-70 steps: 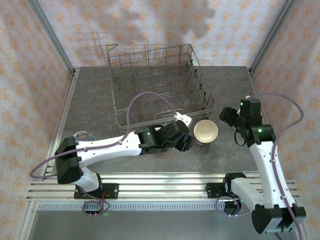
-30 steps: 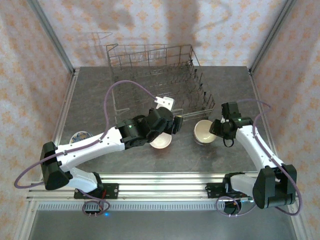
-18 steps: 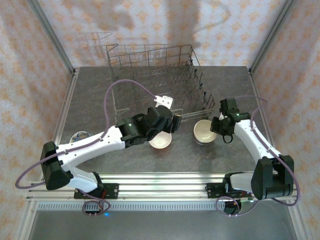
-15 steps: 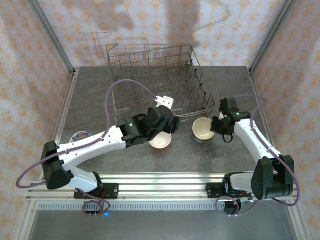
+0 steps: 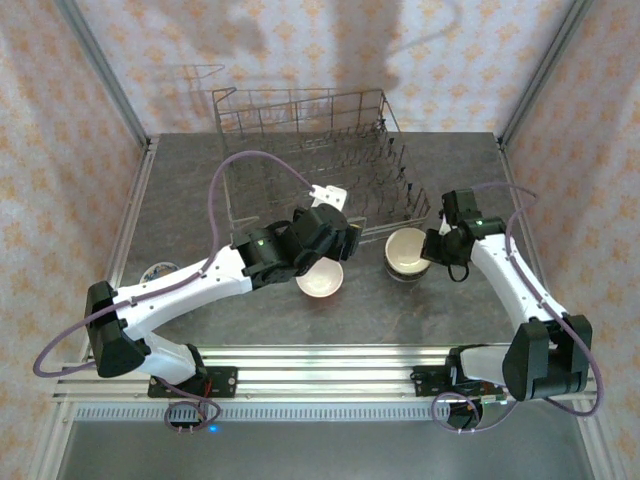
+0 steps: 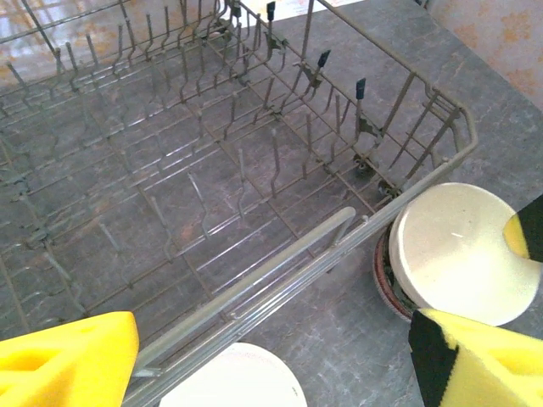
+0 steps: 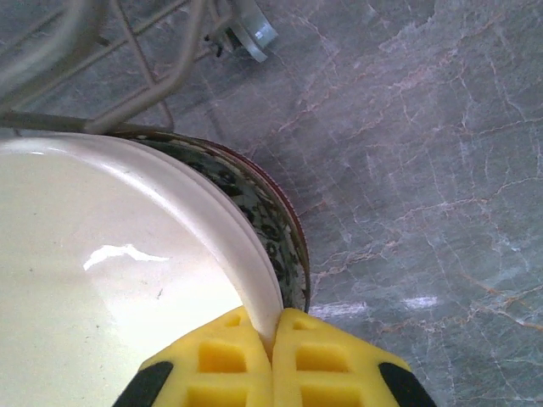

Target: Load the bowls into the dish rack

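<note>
A cream bowl (image 5: 405,255) sits nested in a dark-patterned, red-rimmed bowl (image 7: 254,199) on the grey stone-look table (image 5: 190,190), just off the near right corner of the wire dish rack (image 6: 284,259). The right gripper (image 7: 273,335) has now clamped the cream bowl's right-hand rim: its yellow pads (image 7: 222,360) are pressed together with the thin ceramic edge between them. A second ago the same jaws stood apart at that rim. The stacked pair has also shifted slightly toward the rack since then, and the patterned bowl's side now lies close under the rack's corner wires.

To the left, a plain white bowl (image 5: 320,281) rests upright on the table just in front of the rack's near rail. About two seconds back the left arm lay over it, and most of it is now in plain sight. The left gripper (image 5: 338,240) has moved up toward the rack and hovers above the near rail, between the white bowl and the rack. Its jaws are spread wide with nothing between them, and the yellow pads (image 6: 72,360) frame the left wrist view on either side.

Another patterned bowl (image 5: 156,269) sits near the table's left edge, partly hidden behind the left arm and well apart from the others.
</note>
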